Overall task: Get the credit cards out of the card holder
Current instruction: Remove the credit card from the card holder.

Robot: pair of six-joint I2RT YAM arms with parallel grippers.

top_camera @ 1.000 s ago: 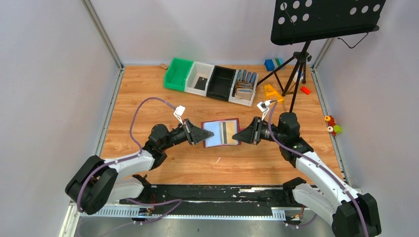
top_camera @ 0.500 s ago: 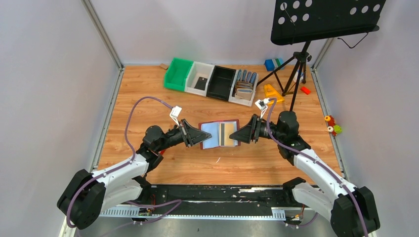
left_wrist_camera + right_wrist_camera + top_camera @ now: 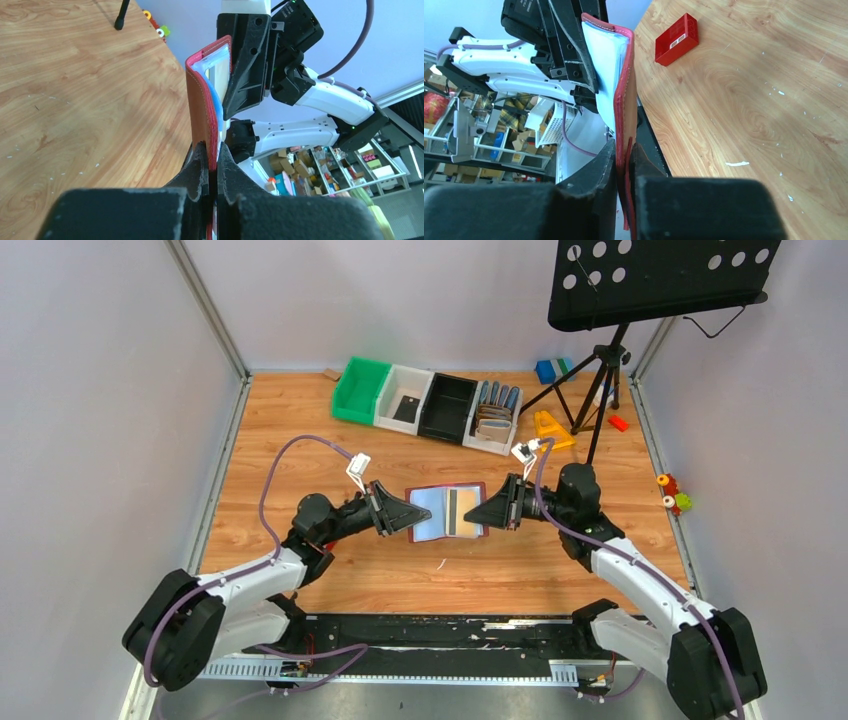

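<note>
Clamps the left end effector (image 3: 420, 519) shut on the left edge of the maroon card holder (image 3: 440, 502), the right end effector (image 3: 472, 517) closed on its right edge; holds it spread open over the desk (image 3: 300, 440), a striped credit card (image 3: 462, 508) showing inside.

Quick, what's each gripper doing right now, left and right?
Left gripper: shut on the card holder, at its left edge.
Right gripper: shut on the card holder, at its right edge.
</note>
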